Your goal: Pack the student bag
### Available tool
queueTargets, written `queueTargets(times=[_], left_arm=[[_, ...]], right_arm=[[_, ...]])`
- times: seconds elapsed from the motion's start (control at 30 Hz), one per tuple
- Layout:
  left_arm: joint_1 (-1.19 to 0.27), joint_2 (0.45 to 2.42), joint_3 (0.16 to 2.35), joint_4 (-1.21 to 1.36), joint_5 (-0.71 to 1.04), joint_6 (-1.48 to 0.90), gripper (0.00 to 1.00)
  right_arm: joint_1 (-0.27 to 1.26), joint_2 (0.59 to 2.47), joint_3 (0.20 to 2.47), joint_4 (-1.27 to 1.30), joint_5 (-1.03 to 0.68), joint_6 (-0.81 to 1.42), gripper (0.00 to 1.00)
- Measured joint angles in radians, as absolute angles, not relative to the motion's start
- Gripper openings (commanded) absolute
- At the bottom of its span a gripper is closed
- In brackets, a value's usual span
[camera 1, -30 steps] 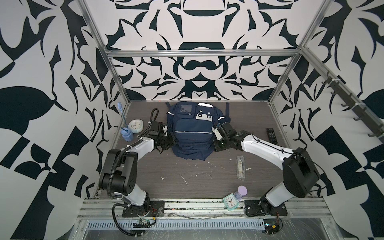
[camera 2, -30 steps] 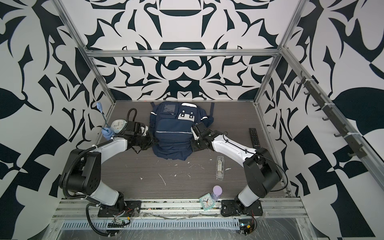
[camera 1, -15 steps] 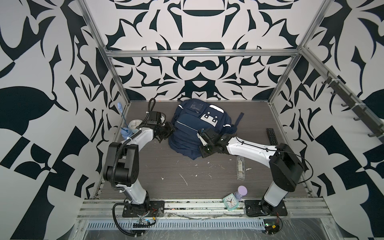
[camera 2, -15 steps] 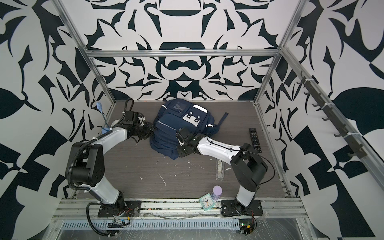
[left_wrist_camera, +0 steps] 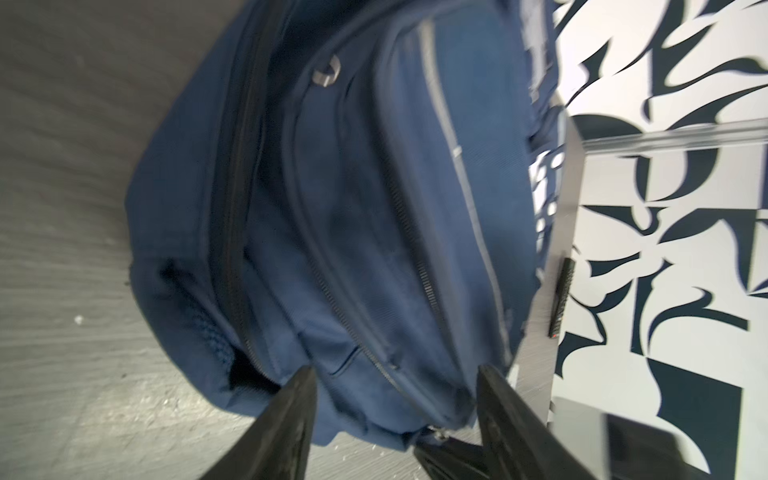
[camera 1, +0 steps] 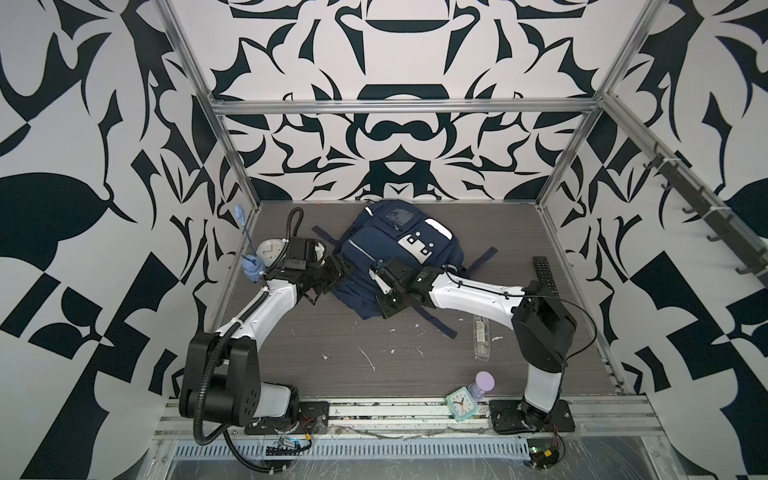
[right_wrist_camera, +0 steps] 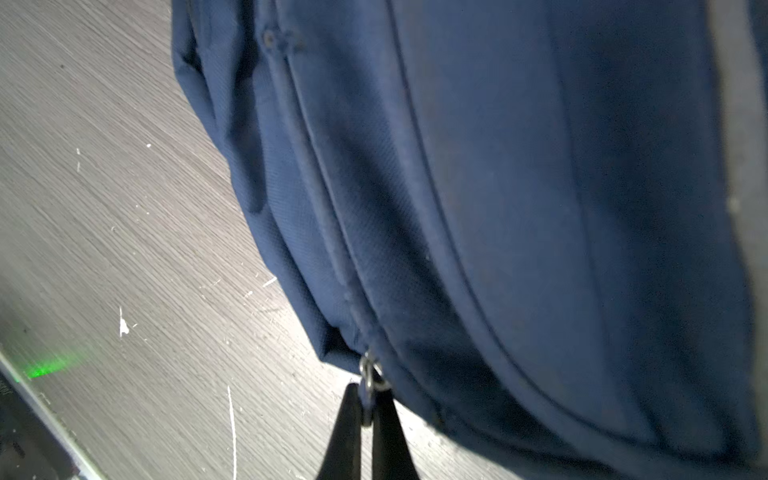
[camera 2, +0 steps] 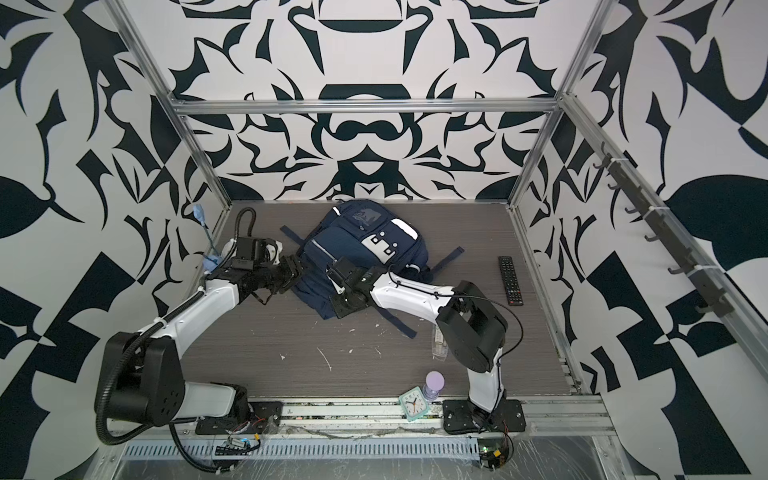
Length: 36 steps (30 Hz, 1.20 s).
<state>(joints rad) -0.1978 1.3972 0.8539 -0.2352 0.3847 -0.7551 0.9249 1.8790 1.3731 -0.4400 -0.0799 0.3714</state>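
Lying near the back edge of the grey wood-grain table (camera 1: 374, 353), large navy-blue fabric backpack (camera 1: 399, 249), right gripper (right_wrist_camera: 368, 392) pinching its metal zipper pull (right_wrist_camera: 368, 374), left gripper (left_wrist_camera: 395, 370) spread wide at its opposite side.

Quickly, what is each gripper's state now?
Left gripper: open, holding nothing.
Right gripper: shut on the small metal zipper pull of the navy-blue fabric backpack.

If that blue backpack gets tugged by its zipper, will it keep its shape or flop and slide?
Probably floppy: the student bag is soft, creased fabric, bunched where the right gripper pinches its zipper pull. Lying flat on the smooth table, it likely slides rather than tips.
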Motion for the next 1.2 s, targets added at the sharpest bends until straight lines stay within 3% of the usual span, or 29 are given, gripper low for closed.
queueTargets(times=[0.27, 0.5, 0.63, 0.83, 1.07, 1.2], left_arm=[[-0.245, 1.499, 0.842, -0.169, 0.392, -0.794, 0.56], [-0.249, 1.579, 0.875, -0.134, 0.408, -0.813, 0.17], [-0.249, 1.581, 0.886, -0.136, 0.409, -0.809, 0.03], [-0.231, 1.579, 0.888, -0.144, 0.424, -0.789, 0.00], [-0.208, 1.572, 0.888, -0.145, 0.461, -0.776, 0.00], [-0.209, 1.570, 0.888, -0.144, 0.473, -0.776, 0.00]], right_arm=[[0.933, 1.886, 1.388, -0.445, -0.082, 0.371, 0.00], [0.936, 1.886, 1.388, -0.448, -0.077, 0.371, 0.00], [0.935, 1.881, 1.382, -0.455, -0.070, 0.367, 0.00], [0.850, 1.784, 1.272, -0.448, -0.098, 0.363, 0.00], [0.577, 1.700, 1.173, -0.445, -0.144, 0.364, 0.00], [0.513, 1.703, 1.180, -0.437, -0.150, 0.363, 0.00]])
